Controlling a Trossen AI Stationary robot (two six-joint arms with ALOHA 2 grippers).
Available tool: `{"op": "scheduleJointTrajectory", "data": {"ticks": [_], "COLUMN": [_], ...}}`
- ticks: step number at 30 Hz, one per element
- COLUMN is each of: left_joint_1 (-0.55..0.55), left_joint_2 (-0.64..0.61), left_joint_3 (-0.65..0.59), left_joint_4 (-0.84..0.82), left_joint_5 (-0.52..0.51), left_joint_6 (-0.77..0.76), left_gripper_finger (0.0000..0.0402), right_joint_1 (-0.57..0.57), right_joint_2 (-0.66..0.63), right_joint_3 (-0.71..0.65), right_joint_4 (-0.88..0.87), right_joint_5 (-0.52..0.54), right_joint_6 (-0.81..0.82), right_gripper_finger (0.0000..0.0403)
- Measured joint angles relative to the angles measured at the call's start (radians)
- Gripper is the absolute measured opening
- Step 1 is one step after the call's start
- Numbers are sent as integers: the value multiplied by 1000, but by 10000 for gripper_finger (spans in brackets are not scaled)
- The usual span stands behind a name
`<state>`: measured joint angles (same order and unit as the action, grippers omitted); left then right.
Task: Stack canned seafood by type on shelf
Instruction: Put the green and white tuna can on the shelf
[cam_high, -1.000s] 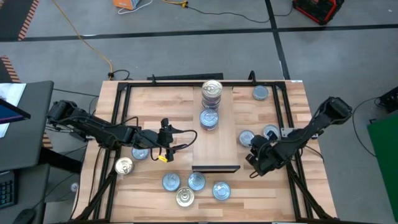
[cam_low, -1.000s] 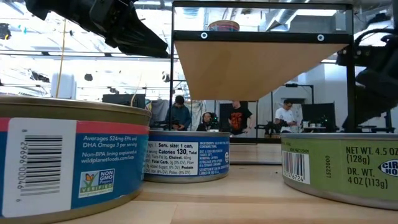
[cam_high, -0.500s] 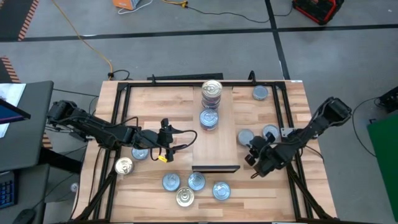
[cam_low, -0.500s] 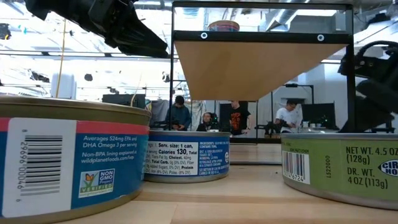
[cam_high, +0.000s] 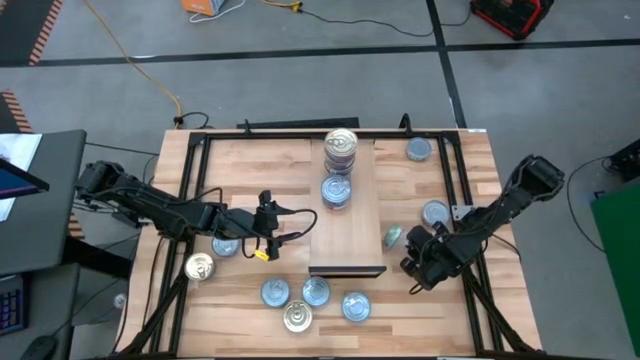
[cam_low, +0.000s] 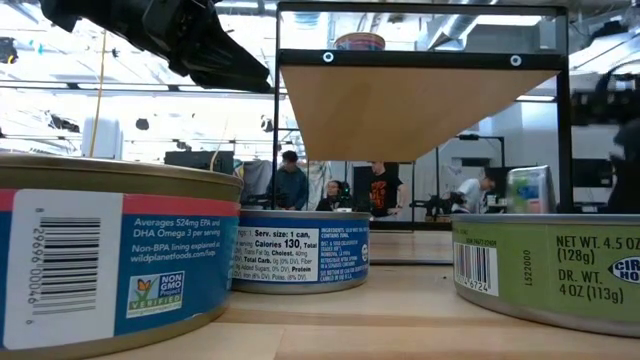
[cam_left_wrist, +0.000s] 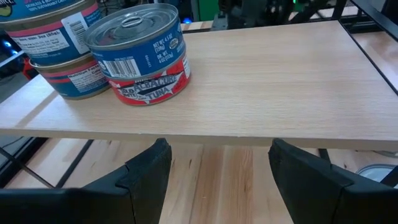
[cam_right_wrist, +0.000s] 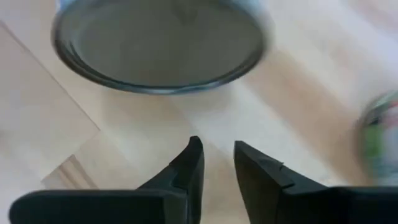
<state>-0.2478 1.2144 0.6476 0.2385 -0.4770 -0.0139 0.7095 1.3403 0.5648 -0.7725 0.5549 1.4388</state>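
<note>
Left gripper (cam_high: 266, 212) hovers just left of the shelf (cam_high: 362, 210), fingers (cam_left_wrist: 146, 171) spread wide, nothing between them. Loose tins on the tabletop (cam_high: 250, 165): a gold-topped one (cam_high: 199, 266) at far left, a blue-topped one (cam_high: 225, 246) under the left arm, four more clustered near the front edge (cam_high: 315, 300). On the shelf, a stack of tins (cam_high: 340, 148) at the back, a two-tin stack (cam_high: 336, 191) just in front. Right of the shelf, one tin tipped on edge (cam_high: 394, 237), touching nothing. Right gripper (cam_high: 418, 258) beside it, fingers (cam_right_wrist: 186, 171) nearly together, holding nothing.
</note>
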Motion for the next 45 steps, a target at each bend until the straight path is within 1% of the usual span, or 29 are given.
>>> {"op": "scheduleJointTrajectory", "data": {"ticks": [6,9,11,14,19,23,25,27,29,33,38,45], "left_joint_1": [0,0,0,0,0,0,0,0,0,0,0,0], "left_joint_2": [0,0,0,0,0,0,0,0,0,0,0,0], "left_joint_3": [0,0,0,0,0,0,0,0,0,0,0,0], "left_joint_4": [-1,-1,-1,-1,-1,6,3,-3,-3,-2,-9,-24], "left_joint_5": [0,1,1,2,2,2,3,3,3,3,3,4], "left_joint_6": [-1,-1,-1,-1,-2,-2,-5,-6,-7,-11,-13,-10], "left_gripper_finger": [258,258,258,258,258,258,258,258,258,258,258,258], "right_joint_1": [-6,-6,-7,-23,-79,-150,-192,-235,-278,-339,-393,-405], "right_joint_2": [-53,-78,-93,-124,-183,-209,-210,-205,-190,-158,-123,-109], "right_joint_3": [119,150,157,160,161,162,162,162,162,162,162,162], "right_joint_4": [-163,-161,-153,-133,-46,33,56,95,138,192,187,186], "right_joint_5": [11,24,25,25,8,-75,-125,-181,-233,-291,-371,-383], "right_joint_6": [-102,-242,-344,-457,-649,-807,-874,-947,-1018,-1152,-1233,-1284], "right_gripper_finger": [123,127,139,176,270,339,365,382,388,385,378,367]}}
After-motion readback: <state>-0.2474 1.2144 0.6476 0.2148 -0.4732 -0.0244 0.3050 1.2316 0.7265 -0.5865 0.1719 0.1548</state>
